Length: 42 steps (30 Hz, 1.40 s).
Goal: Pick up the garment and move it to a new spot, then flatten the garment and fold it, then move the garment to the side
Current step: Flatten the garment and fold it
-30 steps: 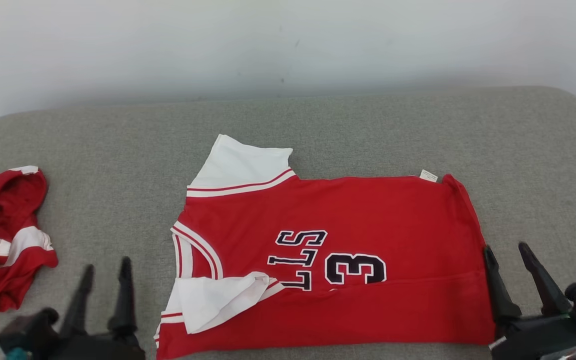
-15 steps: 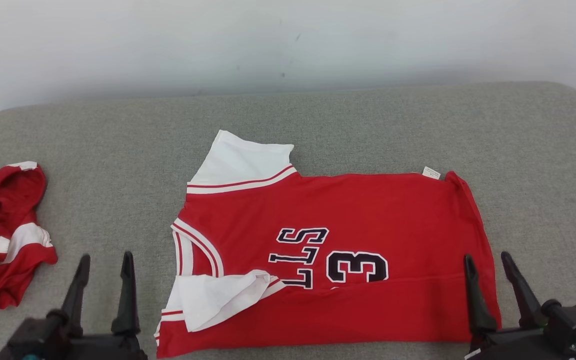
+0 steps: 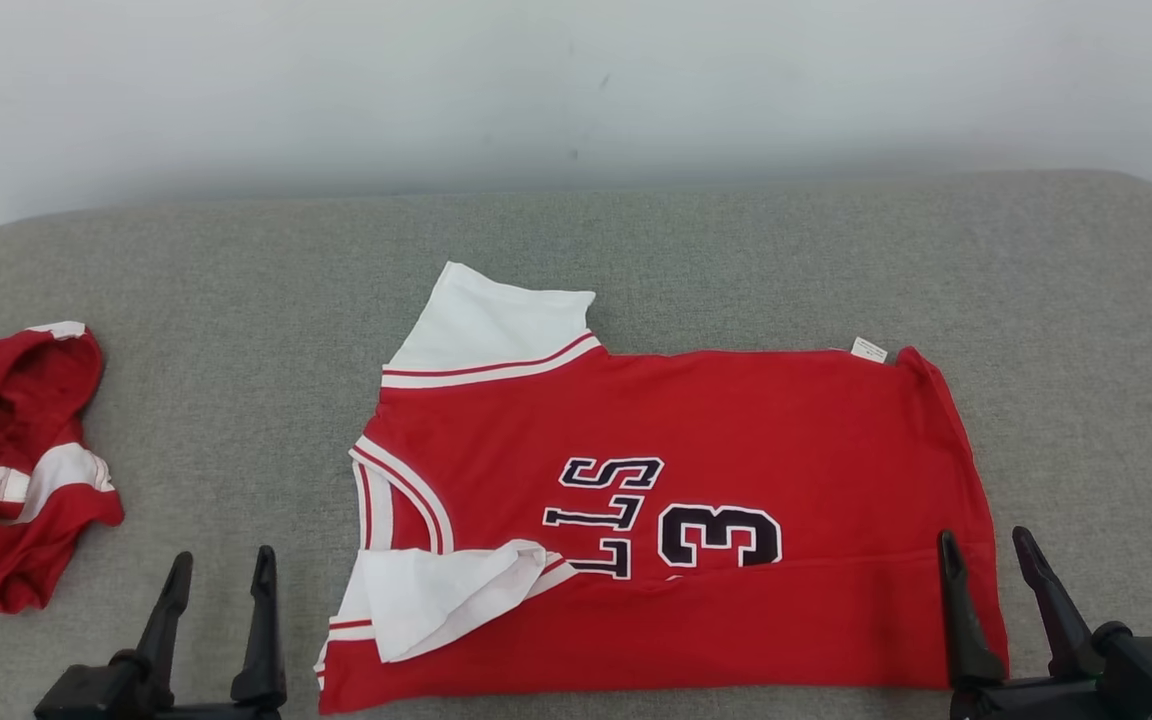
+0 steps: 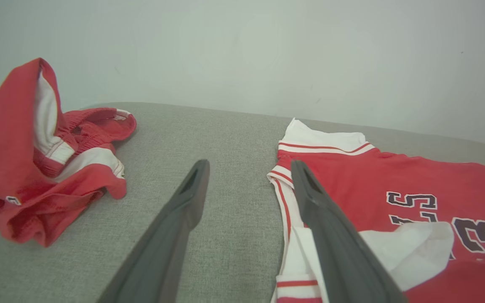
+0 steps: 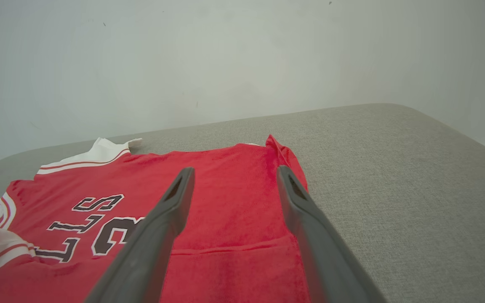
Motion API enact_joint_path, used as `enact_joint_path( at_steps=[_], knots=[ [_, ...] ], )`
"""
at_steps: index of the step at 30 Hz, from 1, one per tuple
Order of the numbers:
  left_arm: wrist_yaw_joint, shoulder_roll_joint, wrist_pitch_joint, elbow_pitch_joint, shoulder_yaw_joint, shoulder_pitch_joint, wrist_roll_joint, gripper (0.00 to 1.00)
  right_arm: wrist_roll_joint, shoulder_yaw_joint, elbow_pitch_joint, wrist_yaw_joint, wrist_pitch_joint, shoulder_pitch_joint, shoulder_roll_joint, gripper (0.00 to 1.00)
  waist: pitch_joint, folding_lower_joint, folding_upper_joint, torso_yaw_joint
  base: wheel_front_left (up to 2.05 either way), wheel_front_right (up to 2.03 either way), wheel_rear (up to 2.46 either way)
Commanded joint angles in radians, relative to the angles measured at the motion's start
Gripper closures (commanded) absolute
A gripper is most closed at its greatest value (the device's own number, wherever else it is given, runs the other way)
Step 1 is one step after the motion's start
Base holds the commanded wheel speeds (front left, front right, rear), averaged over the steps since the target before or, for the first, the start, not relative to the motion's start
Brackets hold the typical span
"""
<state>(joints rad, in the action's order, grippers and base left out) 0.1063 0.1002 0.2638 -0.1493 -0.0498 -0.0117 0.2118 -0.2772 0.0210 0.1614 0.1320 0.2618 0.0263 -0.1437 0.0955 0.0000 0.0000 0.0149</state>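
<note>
One jersey (image 3: 736, 430), one crumpled garment (image 3: 16, 480), two tools (image 3: 223, 556) (image 3: 984, 536), one cushion (image 3: 636, 240).

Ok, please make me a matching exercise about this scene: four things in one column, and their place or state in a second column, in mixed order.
1. basketball jersey
2. crumpled red-and-white garment
3. left gripper
4. right gripper

A. open, at the jersey's right edge
B. bunched up at the far left
C. laid out in the middle of the grey cushion
D. open, over bare cushion between the two garments

Pairs: 1-C, 2-B, 3-D, 4-A.
</note>
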Motion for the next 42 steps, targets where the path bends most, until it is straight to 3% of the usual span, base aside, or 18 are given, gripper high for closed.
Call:
enact_joint_path(
  at_steps=[1, 6, 10, 20, 32, 42],
  knots=[
    [0.007, -0.006, 0.001, -0.010, 0.001, -0.006, -0.016, 0.00, 0.003, -0.004, 0.002, -0.003, 0.004, 0.004, -0.001, 0.00, 0.003, 0.0000, 0.0000, -0.002, 0.00, 0.00, 0.00],
    [0.016, 0.009, 0.001, -0.028, 0.016, -0.078, -0.026, 0.00, -0.003, -0.013, 0.013, -0.003, 0.004, -0.044, -0.031, 0.00, 0.020, 0.0000, 0.0000, -0.008, 0.00, 0.00, 0.00],
    [0.023, 0.065, 0.001, -0.077, 0.056, -0.243, -0.026, 0.00, -0.023, -0.001, 0.060, -0.003, -0.031, -0.167, -0.083, 0.00, 0.064, 0.0000, 0.0000, -0.027, 0.00, 0.00, 0.00],
    [0.023, 0.239, -0.116, -0.263, 0.279, -0.680, 0.207, 0.00, -0.078, 0.106, 0.212, -0.003, -0.223, -0.496, -0.176, 0.00, 0.224, 0.0000, 0.0000, -0.097, 0.00, 0.00, 0.00],
    [0.023, 0.341, -0.261, -0.492, 0.619, -1.004, 0.399, 0.00, -0.113, 0.275, 0.462, -0.003, -0.280, -0.789, -0.142, 0.00, 0.349, 0.0000, 0.0000, -0.155, 0.00, 0.00, 0.00],
    [0.023, 0.359, -0.262, -0.658, 0.765, -1.137, 0.490, 0.00, -0.170, 0.392, 0.597, -0.003, -0.261, -0.921, -0.098, 0.00, 0.397, 0.0000, 0.0000, -0.188, 0.00, 0.00, 0.00]
  ],
)
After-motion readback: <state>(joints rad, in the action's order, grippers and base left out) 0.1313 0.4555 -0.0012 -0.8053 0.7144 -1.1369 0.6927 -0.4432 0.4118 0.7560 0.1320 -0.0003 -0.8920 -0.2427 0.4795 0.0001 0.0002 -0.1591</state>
